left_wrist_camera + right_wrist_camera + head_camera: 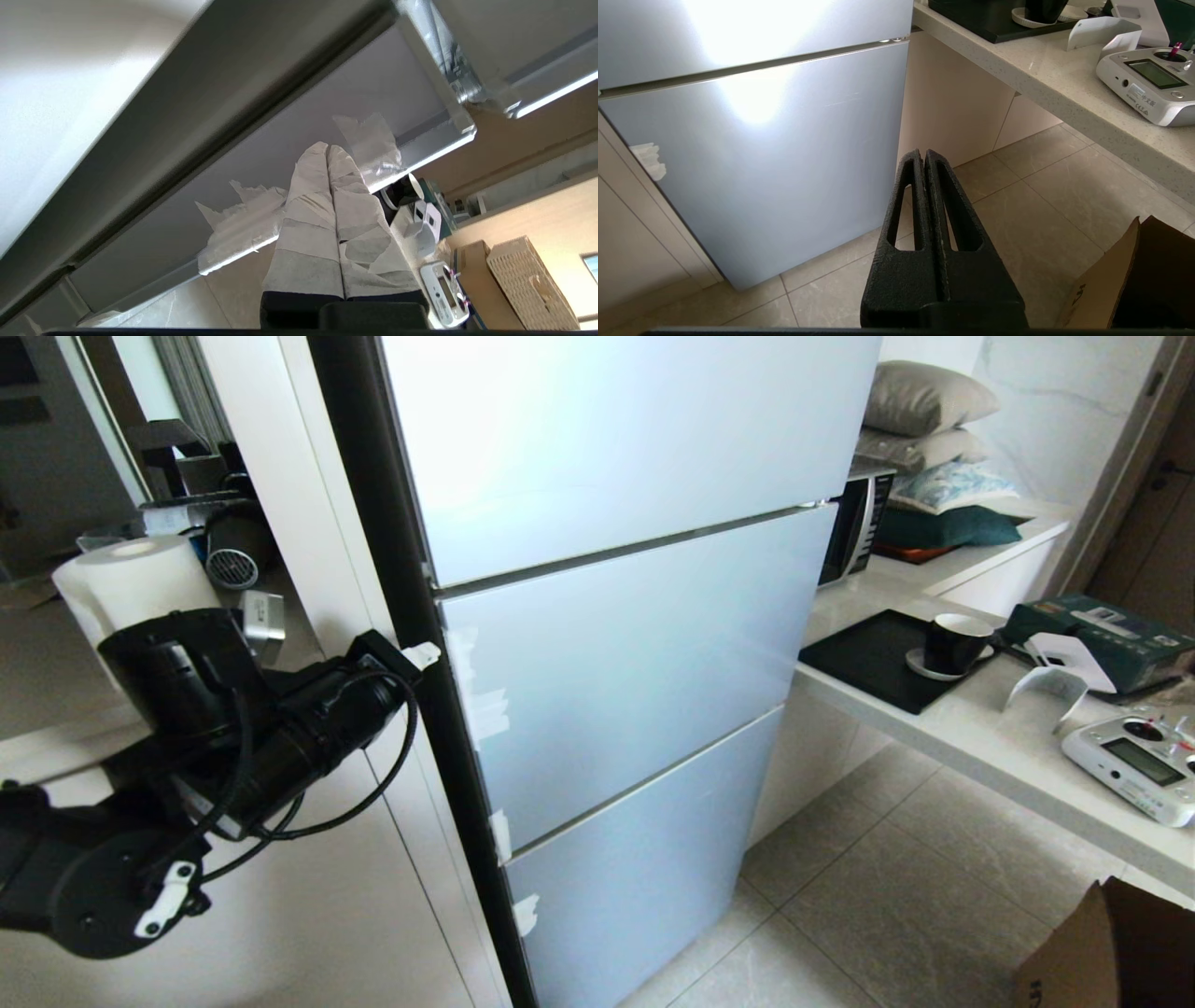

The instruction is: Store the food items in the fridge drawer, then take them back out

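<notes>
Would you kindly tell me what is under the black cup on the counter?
The black cup stands on a white saucer, which rests on a black tray. The counter beneath that tray is covered.

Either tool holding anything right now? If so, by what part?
Nothing held. Left tool is shut and empty at the fridge door's edge; right tool is shut and empty over the floor.
</notes>
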Controlling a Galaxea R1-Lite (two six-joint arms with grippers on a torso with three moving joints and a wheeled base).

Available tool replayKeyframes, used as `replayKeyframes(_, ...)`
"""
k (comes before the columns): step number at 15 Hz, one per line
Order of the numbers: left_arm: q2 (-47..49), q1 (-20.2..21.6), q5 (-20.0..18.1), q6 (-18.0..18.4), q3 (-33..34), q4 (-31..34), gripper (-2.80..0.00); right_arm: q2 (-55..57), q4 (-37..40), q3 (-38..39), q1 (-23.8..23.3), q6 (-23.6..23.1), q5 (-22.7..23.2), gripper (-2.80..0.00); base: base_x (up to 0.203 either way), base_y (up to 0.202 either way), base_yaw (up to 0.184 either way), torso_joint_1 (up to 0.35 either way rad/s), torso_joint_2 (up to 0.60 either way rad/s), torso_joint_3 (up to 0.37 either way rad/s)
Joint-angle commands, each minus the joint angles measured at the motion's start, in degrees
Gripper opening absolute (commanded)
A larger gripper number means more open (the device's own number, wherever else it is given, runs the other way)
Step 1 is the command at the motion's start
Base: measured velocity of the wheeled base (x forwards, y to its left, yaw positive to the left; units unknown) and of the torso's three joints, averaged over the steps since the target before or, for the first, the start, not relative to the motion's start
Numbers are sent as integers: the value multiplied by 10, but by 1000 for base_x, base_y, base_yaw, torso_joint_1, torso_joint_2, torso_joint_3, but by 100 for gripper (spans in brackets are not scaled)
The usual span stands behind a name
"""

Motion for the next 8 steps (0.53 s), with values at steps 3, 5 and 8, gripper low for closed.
replayKeyframes(3,14,1,2,-2,-17,-4,-280,0,0,0,0,0,0,-280,0,0,0,0,0,0)
replayKeyframes(5,16,1,3,-1,-20,-4,-280,0,0,0,0,0,0,-280,0,0,0,0,0,0)
replayKeyframes(8,16,0,1,-1,-19,-4,-280,0,0,0,0,0,0,-280,0,0,0,0,0,0)
